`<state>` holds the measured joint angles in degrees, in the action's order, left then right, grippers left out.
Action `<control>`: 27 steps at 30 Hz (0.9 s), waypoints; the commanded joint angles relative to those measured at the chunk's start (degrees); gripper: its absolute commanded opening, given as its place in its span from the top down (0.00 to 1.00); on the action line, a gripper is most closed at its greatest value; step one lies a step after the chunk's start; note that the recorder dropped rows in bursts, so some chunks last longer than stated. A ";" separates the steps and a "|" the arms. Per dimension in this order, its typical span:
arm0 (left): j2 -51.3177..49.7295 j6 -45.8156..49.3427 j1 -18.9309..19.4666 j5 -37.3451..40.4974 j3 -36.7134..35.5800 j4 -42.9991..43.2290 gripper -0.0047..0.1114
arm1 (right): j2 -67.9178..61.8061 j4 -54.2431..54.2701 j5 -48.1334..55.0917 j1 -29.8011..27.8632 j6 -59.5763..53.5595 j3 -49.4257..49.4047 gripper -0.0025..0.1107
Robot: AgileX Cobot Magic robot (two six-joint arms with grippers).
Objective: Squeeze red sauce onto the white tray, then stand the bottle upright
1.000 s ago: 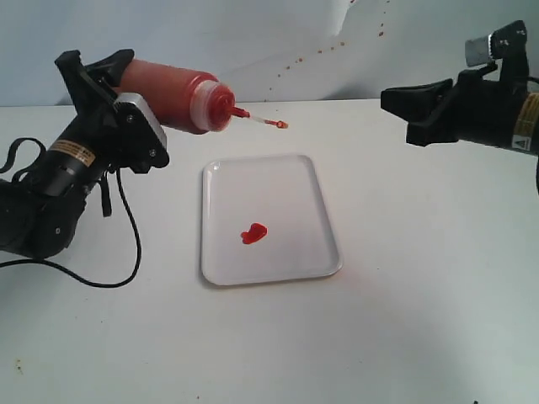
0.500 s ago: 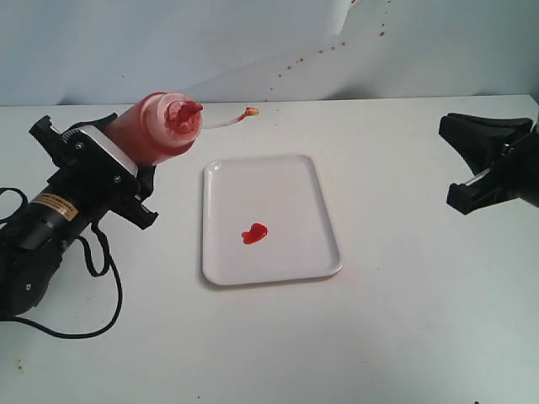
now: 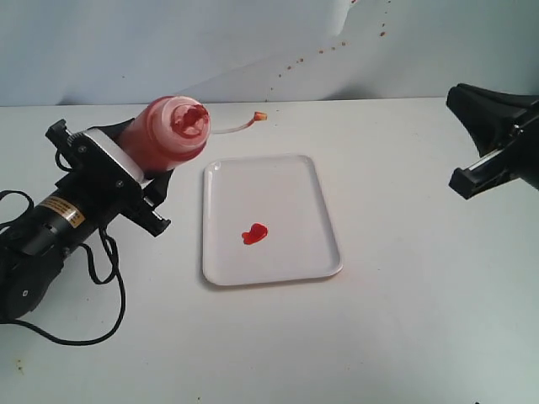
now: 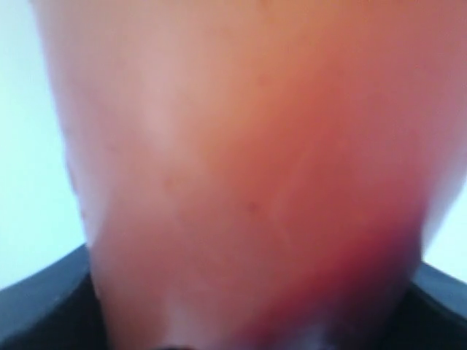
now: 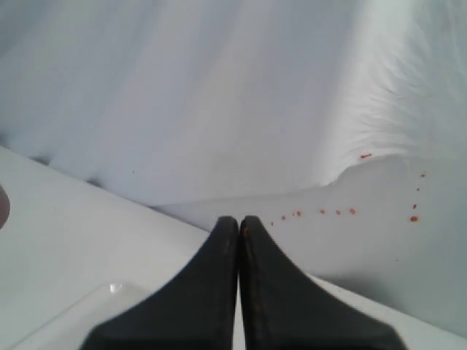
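Blurred, hidden and cropped parts of the scene.

The left wrist view gives the bottle only as an orange-red blur, cut by the top and bottom edges, with dark fingers just at the lower corners. In the exterior view the left hand hides the bottle's base. The right wrist view cuts the right hand at the bottom edge and shows one corner of the white tray. The red specks on the backdrop are too small to identify.

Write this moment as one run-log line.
left claw: holds bottle, tilted | right claw: shut, empty | red sauce: on white tray
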<state>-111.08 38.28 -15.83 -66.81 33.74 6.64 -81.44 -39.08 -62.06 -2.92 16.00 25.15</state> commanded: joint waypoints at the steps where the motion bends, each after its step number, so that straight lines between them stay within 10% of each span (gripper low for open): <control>1: 0.97 -3.65 -0.12 -3.16 -0.10 -0.11 0.96 | -3.54 4.47 -6.64 -0.42 -2.38 -0.34 0.98; 11: 0.97 -3.77 -0.12 -3.16 -0.10 -0.11 0.96 | -13.74 12.96 -7.90 -0.42 -2.63 1.02 0.98; 27: 1.61 -18.00 -0.12 -3.16 -1.58 -1.76 0.96 | -19.60 -5.14 -7.90 -0.42 5.44 9.01 0.98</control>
<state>-110.95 23.93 -15.83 -66.90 32.78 6.63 -100.97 -41.87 -69.20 -2.92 20.51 33.64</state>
